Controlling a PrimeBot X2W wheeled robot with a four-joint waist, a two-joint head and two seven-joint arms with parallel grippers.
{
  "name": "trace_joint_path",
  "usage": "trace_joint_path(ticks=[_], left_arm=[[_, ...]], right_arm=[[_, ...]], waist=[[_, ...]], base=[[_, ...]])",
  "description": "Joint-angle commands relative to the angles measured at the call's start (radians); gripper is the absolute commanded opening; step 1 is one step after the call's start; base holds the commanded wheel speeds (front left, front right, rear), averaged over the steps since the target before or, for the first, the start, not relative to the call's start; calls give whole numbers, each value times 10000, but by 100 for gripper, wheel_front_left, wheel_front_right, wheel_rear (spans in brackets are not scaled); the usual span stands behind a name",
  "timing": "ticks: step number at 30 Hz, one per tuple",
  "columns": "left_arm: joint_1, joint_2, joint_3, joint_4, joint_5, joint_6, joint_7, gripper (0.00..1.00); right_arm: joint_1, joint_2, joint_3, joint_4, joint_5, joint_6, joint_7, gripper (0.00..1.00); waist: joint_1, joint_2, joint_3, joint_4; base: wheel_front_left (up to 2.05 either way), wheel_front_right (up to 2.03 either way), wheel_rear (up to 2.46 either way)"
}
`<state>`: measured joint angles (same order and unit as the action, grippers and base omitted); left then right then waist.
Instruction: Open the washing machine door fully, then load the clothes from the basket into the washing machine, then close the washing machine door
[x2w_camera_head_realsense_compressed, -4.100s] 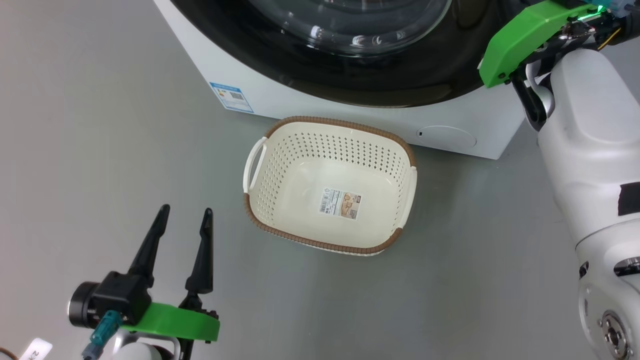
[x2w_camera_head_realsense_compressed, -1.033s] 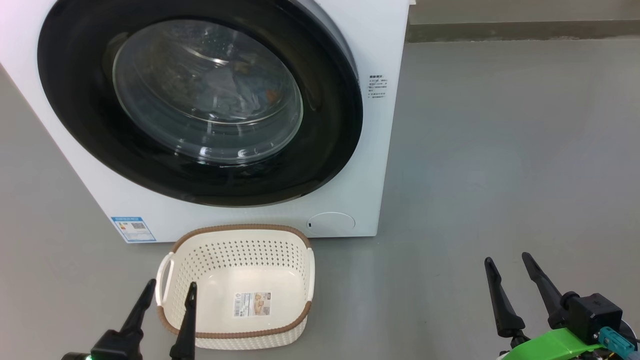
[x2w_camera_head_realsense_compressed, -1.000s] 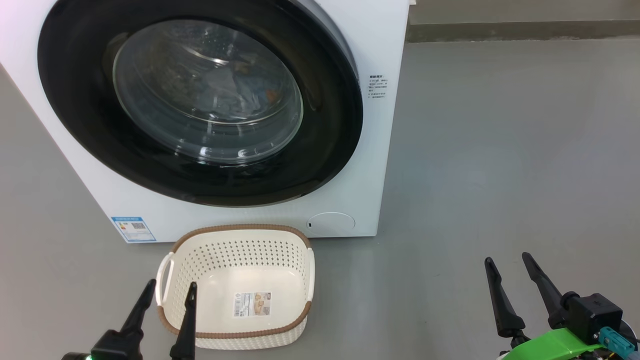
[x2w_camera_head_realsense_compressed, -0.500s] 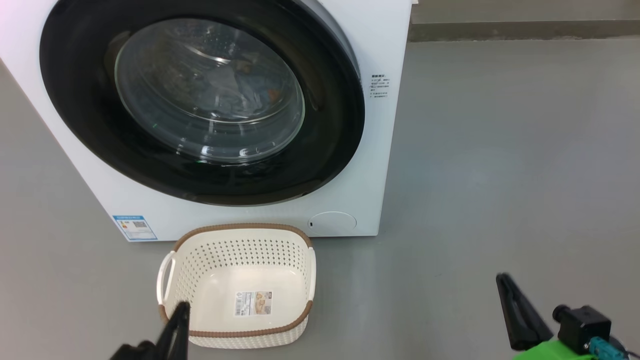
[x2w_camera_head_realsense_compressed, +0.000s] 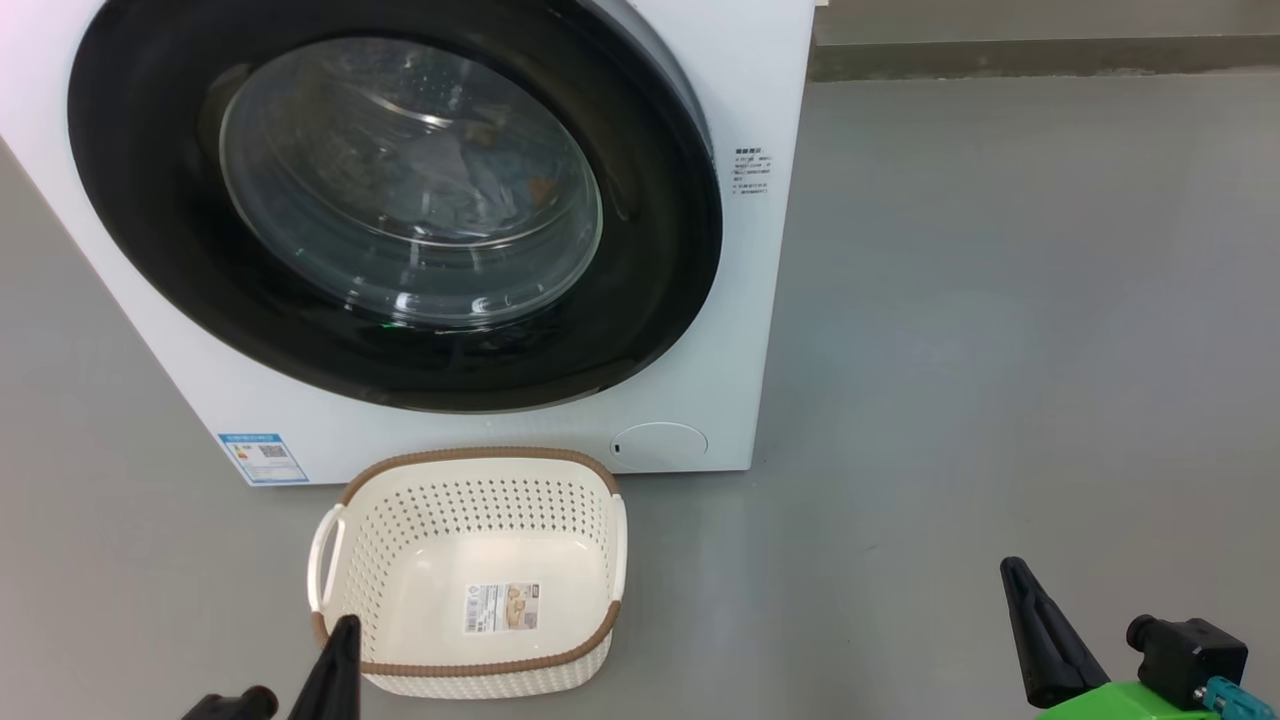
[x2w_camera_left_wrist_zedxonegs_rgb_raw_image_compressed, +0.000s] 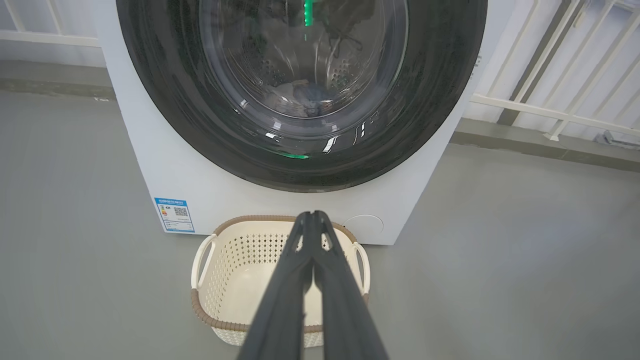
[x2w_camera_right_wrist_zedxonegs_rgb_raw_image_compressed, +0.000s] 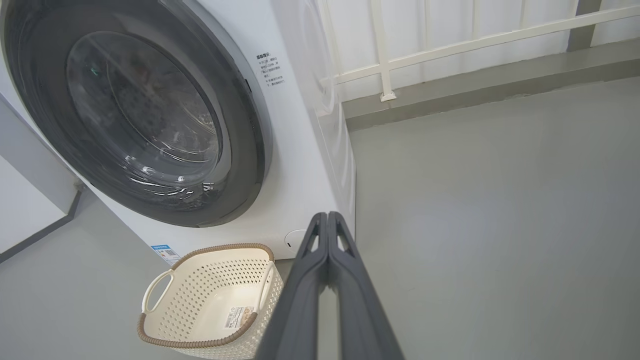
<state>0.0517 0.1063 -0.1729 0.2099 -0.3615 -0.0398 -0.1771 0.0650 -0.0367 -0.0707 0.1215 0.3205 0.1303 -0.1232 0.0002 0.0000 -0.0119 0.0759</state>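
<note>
Parked back from the big white boxy washing machine (x2w_camera_head_realsense_compressed: 745, 330), left gripper (x2w_camera_left_wrist_zedxonegs_rgb_raw_image_compressed: 312, 216) and right gripper (x2w_camera_right_wrist_zedxonegs_rgb_raw_image_compressed: 327, 216) pinched shut, empty, probably finished.

Now pinched together: left hand (x2w_camera_left_wrist_zedxonegs_rgb_raw_image_compressed: 312, 216), right hand (x2w_camera_right_wrist_zedxonegs_rgb_raw_image_compressed: 327, 216)

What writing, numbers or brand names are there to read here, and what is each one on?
Nothing is sharp enough to quote.
Blue label, lower left corner of the washing machine: code square and print, too small.
Dark printed notice, right of the washing machine door: blurred.
Paper label on the basket bottom: barcode and picture, print too small.
</note>
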Motion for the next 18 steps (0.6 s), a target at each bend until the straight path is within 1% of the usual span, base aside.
trace_joint_path(ticks=[1, 12, 18], left_arm=[[-363, 65, 193, -181, -287, -77, 67, 0], [-477, 9, 438, -131, -1398, -153, 326, 0], [-556, -31, 609, -97, -2174, -206, 508, 0]], right_arm=[[-296, -52, -3, -193, 314, 1, 60, 0], [-429, -60, -43, -60, 1460, 1, 271, 0], [-521, -65, -70, 31, 2261, 1, 418, 0]], waist=[[-1, 0, 2, -11], [-1, 0, 16, -80], [-1, 0, 26, -127]], base=[[0, 0, 0], [0, 0, 0], [0, 0, 0]])
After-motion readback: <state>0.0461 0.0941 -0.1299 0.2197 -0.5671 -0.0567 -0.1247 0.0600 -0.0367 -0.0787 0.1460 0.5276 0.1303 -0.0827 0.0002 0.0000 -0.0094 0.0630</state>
